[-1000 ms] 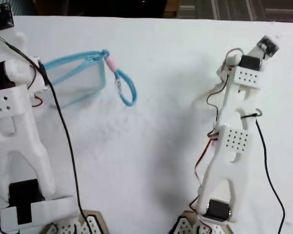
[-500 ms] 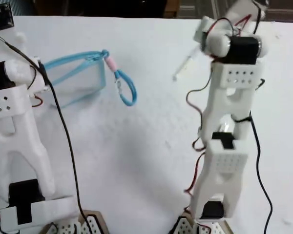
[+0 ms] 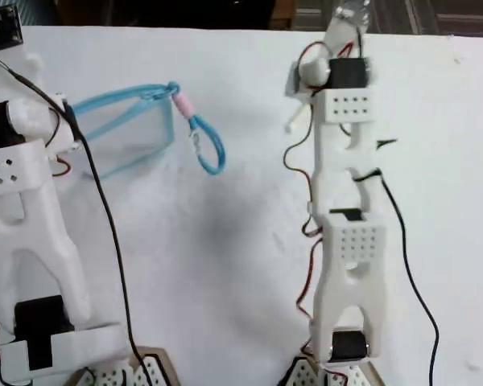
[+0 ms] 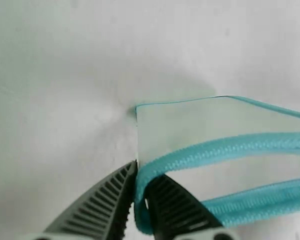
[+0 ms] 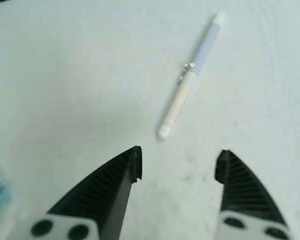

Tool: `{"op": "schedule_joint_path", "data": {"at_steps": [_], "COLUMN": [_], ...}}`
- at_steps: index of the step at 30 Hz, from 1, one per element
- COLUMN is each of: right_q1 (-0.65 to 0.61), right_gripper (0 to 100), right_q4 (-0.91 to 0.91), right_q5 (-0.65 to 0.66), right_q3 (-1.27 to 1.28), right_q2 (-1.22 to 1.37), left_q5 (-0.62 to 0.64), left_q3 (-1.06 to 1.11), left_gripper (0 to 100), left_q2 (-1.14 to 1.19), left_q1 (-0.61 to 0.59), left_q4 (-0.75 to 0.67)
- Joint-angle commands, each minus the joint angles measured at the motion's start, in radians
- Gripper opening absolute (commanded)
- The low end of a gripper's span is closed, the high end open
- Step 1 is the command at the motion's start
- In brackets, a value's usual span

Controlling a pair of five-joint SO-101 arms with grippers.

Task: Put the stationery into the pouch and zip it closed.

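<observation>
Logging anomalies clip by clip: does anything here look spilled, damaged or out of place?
Nothing stands out. The pouch rests on the table, unzipped, its zipper edge pinched by the left end effector. The pen lies intact on the table near the open right end effector.

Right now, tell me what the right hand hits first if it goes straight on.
Most likely the pen, whose near end lies just ahead of the open right hand. Its height above the table is unclear.

Pouch — translucent plastic with woven blue zip tape; pen smooth plastic; table matt white.
</observation>
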Motion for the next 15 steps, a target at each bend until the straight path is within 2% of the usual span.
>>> {"op": "schedule_joint_path", "data": {"at_steps": [1,6,11,15], "right_q1": [-0.022,-0.022,-0.024,-0.01], "right_gripper": [25.5,23.4,22.1,5.8], "right_q4": [-0.099,-0.209,-0.236,-0.234], "right_q5": [-0.021,0.017,0.077,0.137], "right_q3": [-0.003,-0.005,-0.005,-0.005], "right_q2": [0.096,0.265,0.323,0.325], "left_q5": [-0.003,-0.005,-0.002,-0.002], "left_q3": [-0.034,-0.035,-0.029,-0.032], "left_gripper": [2,2,2,2], "left_q2": [-0.013,-0.013,-0.007,-0.008], "left_q1": [-0.008,-0.007,-0.004,-0.004], "left_q4": [-0.011,-0.009,-0.015,-0.012]}}
